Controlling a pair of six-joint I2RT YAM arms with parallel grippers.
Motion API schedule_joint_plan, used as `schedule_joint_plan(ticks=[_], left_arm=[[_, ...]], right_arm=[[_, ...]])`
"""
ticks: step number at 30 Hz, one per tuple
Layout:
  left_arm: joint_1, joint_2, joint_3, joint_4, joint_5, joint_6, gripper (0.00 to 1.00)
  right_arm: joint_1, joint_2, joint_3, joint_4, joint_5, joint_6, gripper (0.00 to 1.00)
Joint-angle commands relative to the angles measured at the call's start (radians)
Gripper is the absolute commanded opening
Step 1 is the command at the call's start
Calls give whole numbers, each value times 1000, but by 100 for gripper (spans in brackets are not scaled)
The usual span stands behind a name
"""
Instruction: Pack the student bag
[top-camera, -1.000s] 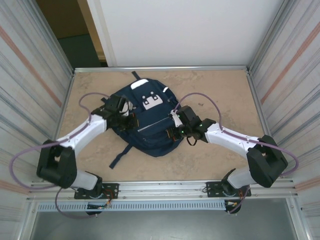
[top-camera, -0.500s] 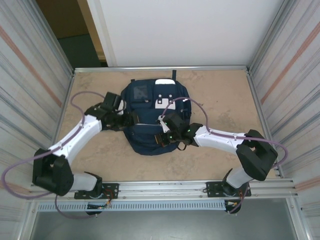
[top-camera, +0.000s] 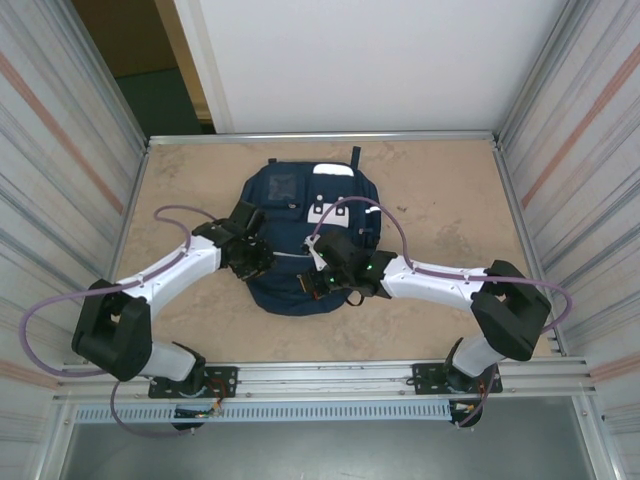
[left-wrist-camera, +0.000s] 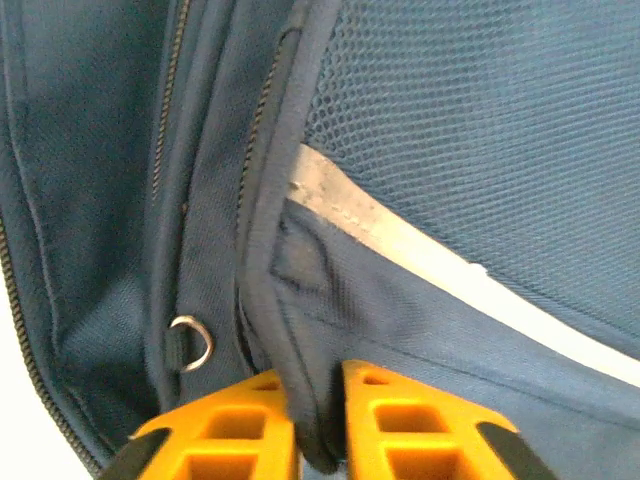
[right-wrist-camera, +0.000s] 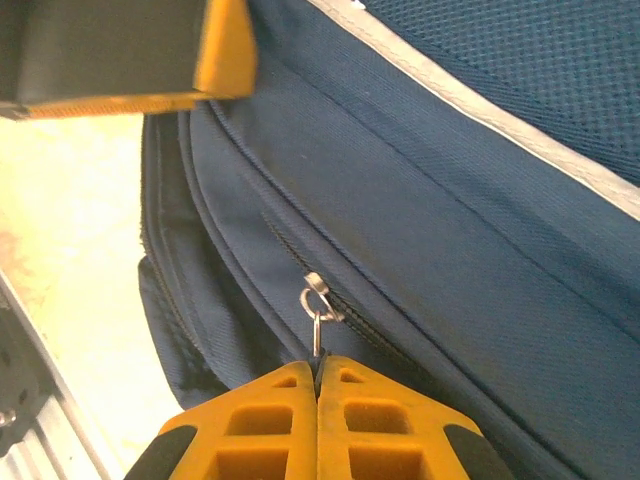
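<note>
Navy-blue fabric backpack (top-camera: 290, 215) lies centred on beige table (top-camera: 450, 200). Left gripper (left-wrist-camera: 318, 385) pinches its seam (left-wrist-camera: 262, 215); right gripper (right-wrist-camera: 318, 372) clamps its zipper pull (right-wrist-camera: 316, 303).

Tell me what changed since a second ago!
The large navy-blue fabric backpack turned clockwise, from tilted to square with the back wall. The right gripper swung inward and nearer; it pinches a small metal zipper pull. The left gripper drew slightly nearer and pinches a piped seam. Unchanged: backpack flat on the beige table.
</note>
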Motion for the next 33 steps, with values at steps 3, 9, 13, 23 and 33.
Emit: schedule_joint_plan(ticks=[3,9,13,23,33], left_arm=[[43,-19,50,-8,-64,66,0],[147,-28,32,0,27,179,0],[208,19,87,29,111,339,0],[303,328,513,-108,204,500,9],[217,46,198,-91,210,300,60]], right_arm=[[-18,-79,-62,-67,77,-6,0],[-114,-198,-197,-92,70,1,0],[-132,-240,-225,-120,79,-7,0],[-78,-135,-110,-24,0,14,0],[-6,4,60,12,-26,17,0]])
